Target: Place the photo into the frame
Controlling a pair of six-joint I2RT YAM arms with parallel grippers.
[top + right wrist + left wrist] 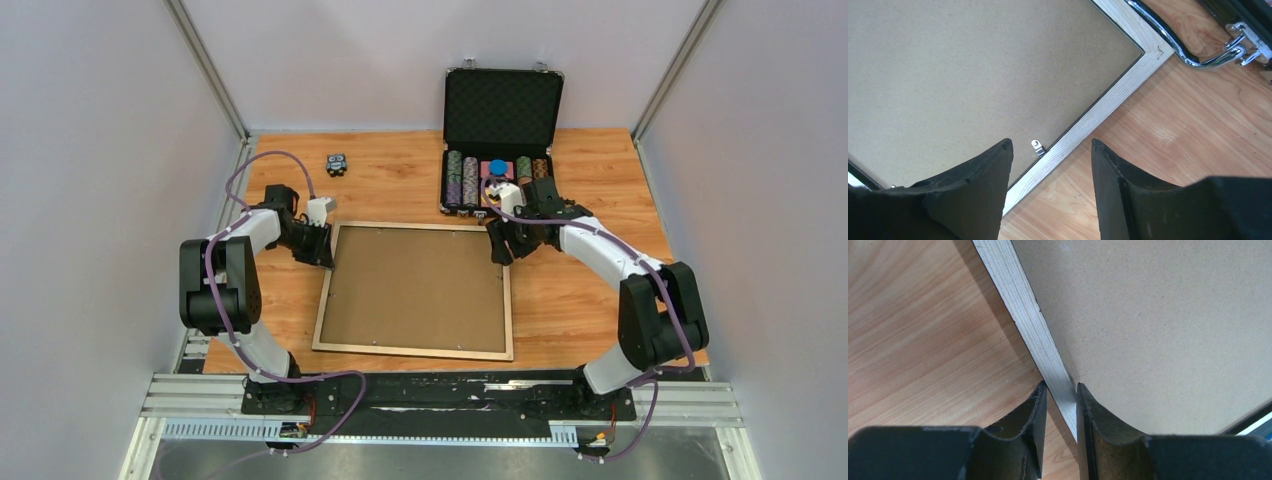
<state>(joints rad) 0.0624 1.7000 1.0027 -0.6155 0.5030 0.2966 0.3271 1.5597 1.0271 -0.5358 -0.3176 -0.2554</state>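
Clamping left tool (1061, 388) on frame (415, 352) rail. Holding right tool (1050, 150) apart, straddling the opposite rail.

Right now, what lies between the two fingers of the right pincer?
The frame's light wood rail and a small metal clip beside it, seen in the right wrist view.

Frame (413, 290) takes up the mid surface (560, 310), with passable wood strips on both sides. Open chip case (502, 140) blocks the far right, its chrome handle (1198, 62) just beside the frame corner. Small dark object (337, 163) far left. Side walls (90, 150) near.
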